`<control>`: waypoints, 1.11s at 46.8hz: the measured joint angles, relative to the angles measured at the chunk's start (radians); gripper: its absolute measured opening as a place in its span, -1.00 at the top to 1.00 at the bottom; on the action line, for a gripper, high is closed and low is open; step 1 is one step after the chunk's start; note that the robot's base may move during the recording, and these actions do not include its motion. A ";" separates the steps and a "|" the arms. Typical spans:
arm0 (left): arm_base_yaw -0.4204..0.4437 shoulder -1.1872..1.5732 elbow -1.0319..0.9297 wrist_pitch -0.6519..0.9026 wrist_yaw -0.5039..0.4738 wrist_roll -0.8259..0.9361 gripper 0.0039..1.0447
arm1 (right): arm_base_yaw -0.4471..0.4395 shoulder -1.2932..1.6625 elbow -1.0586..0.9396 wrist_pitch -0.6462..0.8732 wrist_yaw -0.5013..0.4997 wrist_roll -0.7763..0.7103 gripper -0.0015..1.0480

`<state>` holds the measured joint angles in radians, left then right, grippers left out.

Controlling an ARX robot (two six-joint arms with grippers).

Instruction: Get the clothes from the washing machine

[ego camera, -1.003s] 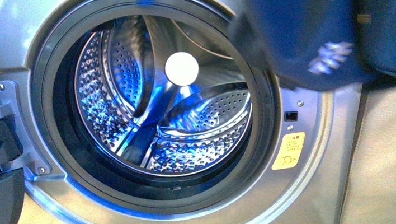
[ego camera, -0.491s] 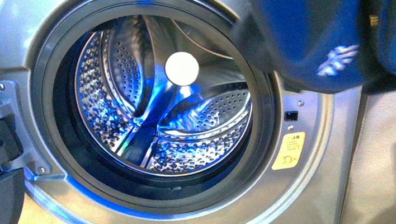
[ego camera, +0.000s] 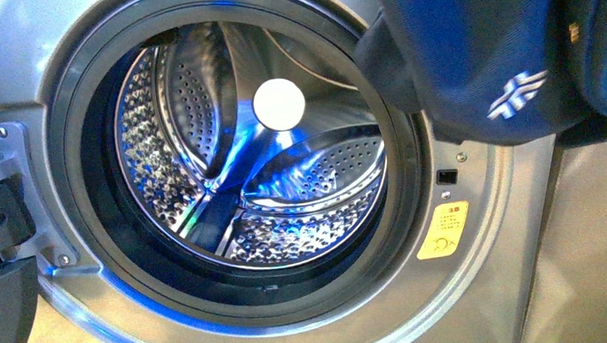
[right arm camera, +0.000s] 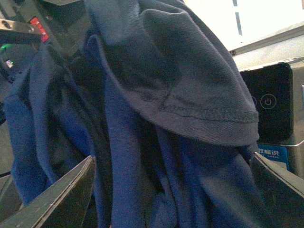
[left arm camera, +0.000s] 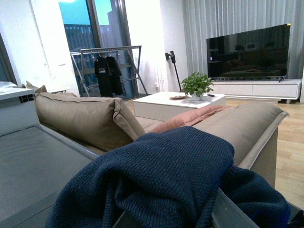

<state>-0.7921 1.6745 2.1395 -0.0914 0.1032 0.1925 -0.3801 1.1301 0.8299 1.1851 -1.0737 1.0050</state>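
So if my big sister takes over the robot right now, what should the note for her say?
Right tool: closed, navy clothes bunched between its fingers.
Left tool: hidden under knitted navy fabric; cannot tell its state.
Clothes: out of the washing machine, hanging at the upper right of its mouth.
Drum: looks empty, door open.
Left: put the clothes down somewhere; no basket in view.

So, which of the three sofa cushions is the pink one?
The middle cushion. It is salmon pink and lies low between the window-side cushion and the television-side cushion, which are both beige and bulkier.
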 joint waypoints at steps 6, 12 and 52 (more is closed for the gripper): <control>0.000 0.000 0.000 0.000 0.000 0.000 0.87 | 0.032 0.085 0.079 -0.080 0.024 -0.028 -0.85; 0.000 0.000 0.000 0.000 0.000 0.000 0.87 | 0.072 0.137 0.110 -0.095 0.003 -0.051 -0.85; 0.000 0.000 0.000 0.000 0.000 0.003 0.87 | 0.195 0.268 0.111 0.210 -0.121 0.070 -0.85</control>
<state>-0.7921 1.6745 2.1395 -0.0914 0.1036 0.1959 -0.1848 1.3983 0.9405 1.3952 -1.1942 1.0748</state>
